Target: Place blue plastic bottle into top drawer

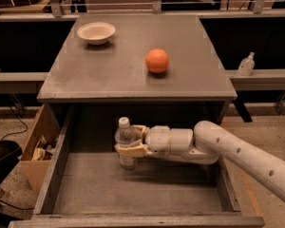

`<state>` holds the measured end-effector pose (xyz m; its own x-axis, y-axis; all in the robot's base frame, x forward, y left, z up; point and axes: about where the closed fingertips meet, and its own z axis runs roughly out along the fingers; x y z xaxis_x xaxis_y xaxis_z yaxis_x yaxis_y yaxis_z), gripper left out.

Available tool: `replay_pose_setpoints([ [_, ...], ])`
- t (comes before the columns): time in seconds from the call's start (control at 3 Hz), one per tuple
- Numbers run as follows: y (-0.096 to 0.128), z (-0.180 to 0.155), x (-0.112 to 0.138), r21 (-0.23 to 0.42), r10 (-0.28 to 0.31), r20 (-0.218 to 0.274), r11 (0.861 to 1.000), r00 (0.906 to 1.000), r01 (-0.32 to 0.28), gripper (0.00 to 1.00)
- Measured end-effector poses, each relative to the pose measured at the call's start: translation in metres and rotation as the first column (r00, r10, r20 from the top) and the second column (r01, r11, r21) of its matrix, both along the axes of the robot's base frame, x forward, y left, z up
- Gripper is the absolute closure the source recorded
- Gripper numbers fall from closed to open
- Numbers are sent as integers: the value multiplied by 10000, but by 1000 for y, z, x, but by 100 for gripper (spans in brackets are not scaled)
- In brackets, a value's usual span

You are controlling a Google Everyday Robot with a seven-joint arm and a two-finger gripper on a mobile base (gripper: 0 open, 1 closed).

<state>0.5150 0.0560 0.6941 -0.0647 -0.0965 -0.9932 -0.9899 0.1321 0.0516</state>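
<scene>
Firmly clasped in the end effector (128,144), the bottle (125,134) stands upright, base close over the drawer (133,194) floor.

The cream hand (128,140), inside the plain grey top drawer (133,189), clasps the blue plastic bottle (124,135), which shows clear with a white cap. The table (109,70) is matt grey, the ball (157,61) orange, the bowl (96,32) off-white, the box (38,139) tan. Small dark dots mark the cream arm (242,156).
</scene>
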Motion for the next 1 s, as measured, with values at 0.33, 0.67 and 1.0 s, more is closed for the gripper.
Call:
replay_pose_setpoints([
  [0.33, 5, -5, -3, 219, 41, 13, 9998, 10000, -41, 100],
  [0.67, 5, -4, -3, 234, 48, 15, 9997, 10000, -49, 82],
  [1.0, 5, -3, -3, 234, 50, 15, 9997, 10000, -50, 59],
])
